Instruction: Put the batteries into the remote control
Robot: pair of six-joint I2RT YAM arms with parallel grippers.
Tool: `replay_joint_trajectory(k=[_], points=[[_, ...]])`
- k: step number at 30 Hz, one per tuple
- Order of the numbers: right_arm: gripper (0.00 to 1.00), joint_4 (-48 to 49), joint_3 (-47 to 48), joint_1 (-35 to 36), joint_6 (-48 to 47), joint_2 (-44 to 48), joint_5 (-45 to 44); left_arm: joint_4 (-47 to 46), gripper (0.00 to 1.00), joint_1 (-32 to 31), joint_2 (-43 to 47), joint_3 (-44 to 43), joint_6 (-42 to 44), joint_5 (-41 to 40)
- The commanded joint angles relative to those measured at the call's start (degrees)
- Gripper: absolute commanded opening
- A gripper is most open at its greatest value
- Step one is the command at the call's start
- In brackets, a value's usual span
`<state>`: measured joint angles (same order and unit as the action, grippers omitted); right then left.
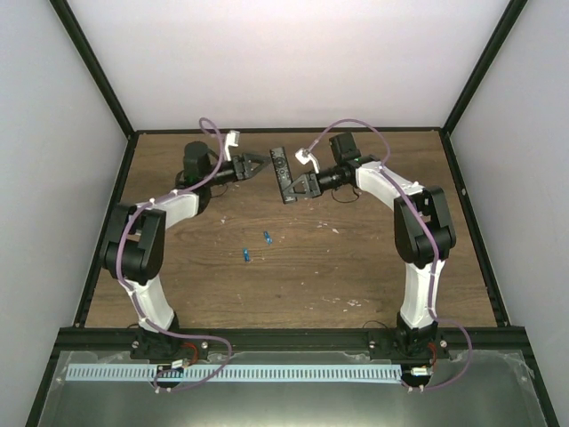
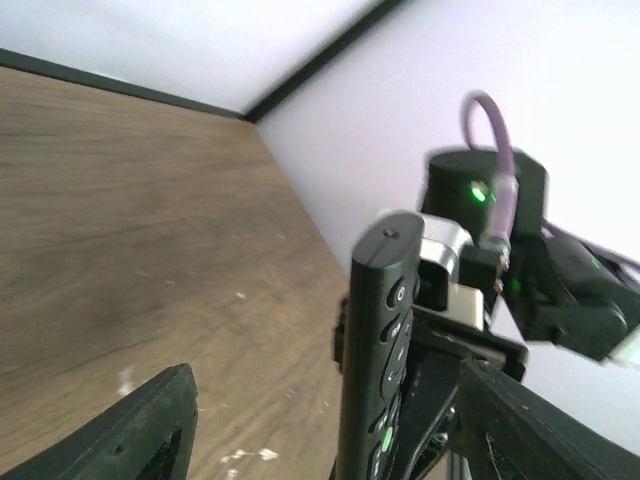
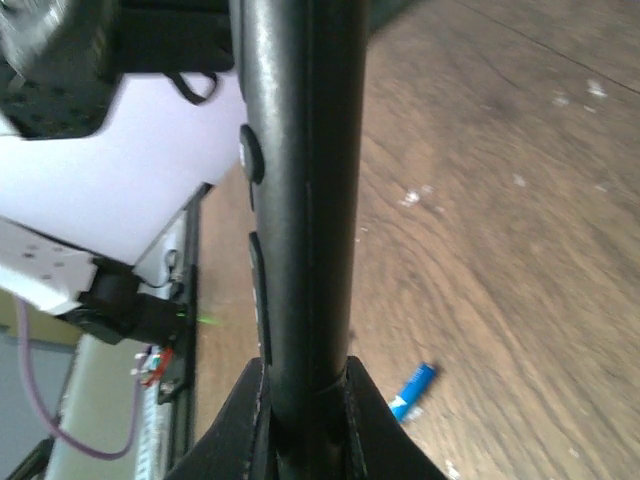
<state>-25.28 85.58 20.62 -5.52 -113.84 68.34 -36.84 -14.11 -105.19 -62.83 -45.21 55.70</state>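
Note:
The remote control (image 1: 281,173) is a slim black bar held off the table at the back centre. My right gripper (image 1: 295,189) is shut on its near end; in the right wrist view both fingers (image 3: 232,430) clamp the remote control (image 3: 300,190). My left gripper (image 1: 260,165) stands open just left of it. In the left wrist view the remote control (image 2: 385,330) shows its buttons between my spread fingers (image 2: 150,430), touching neither. Two blue batteries (image 1: 267,237) (image 1: 246,255) lie on the wood in the middle, one battery (image 3: 412,390) showing beyond the right fingers.
Brown wooden table (image 1: 356,267) with black frame rails (image 1: 107,213) along the left and right edges and white walls behind. Purple cables (image 1: 209,133) loop over both wrists. A white slotted strip (image 1: 231,374) runs along the near edge by the arm bases.

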Motion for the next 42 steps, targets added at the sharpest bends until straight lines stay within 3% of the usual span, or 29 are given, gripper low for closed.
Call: replay_joint_trajectory(k=[1, 5, 11, 15, 18, 23, 29, 36, 42], points=[[0.01, -5.55, 2.93, 0.36, -2.66, 0.22, -14.46, 1.75, 0.75, 3.67, 5.12, 3.3, -1.68, -12.34], [0.01, -10.0, 4.52, 3.48, -7.21, 0.45, -35.7, 13.8, 0.77, 4.09, 7.41, 0.05, -1.45, -20.94], [0.01, -7.65, 3.45, 10.19, -8.9, 0.57, -66.92, 44.72, 0.77, 4.01, 5.48, -11.59, -3.73, -33.33], [0.01, -0.36, 0.11, 15.66, -13.62, 1.11, -85.97, 47.42, 0.77, 4.0, 4.16, -12.19, -9.82, -31.66], [0.01, 8.34, -3.84, 18.16, -18.6, 1.96, -95.51, 45.94, 0.77, 3.64, 3.71, -10.85, -13.67, -29.54], [0.01, 24.84, -10.27, 20.22, -25.9, 3.88, -103.8, 44.34, 0.77, 3.36, 3.77, -8.24, -18.57, -27.2], [0.01, 45.46, -18.46, 22.11, -36.37, 5.84, -107.27, 37.84, 0.76, 2.74, 2.28, -5.27, -26.13, -21.74], [0.01, 53.57, -21.88, 23.5, -42.3, 5.44, -106.14, 32.07, 0.76, 1.5, 3.09, -2.22, -31.01, -23.59], [0.01, 54.5, -22.63, 24.16, -44.18, 4.55, -105.44, 30.67, 0.75, 1.01, 3.72, -1.65, -32.93, -25.14]])
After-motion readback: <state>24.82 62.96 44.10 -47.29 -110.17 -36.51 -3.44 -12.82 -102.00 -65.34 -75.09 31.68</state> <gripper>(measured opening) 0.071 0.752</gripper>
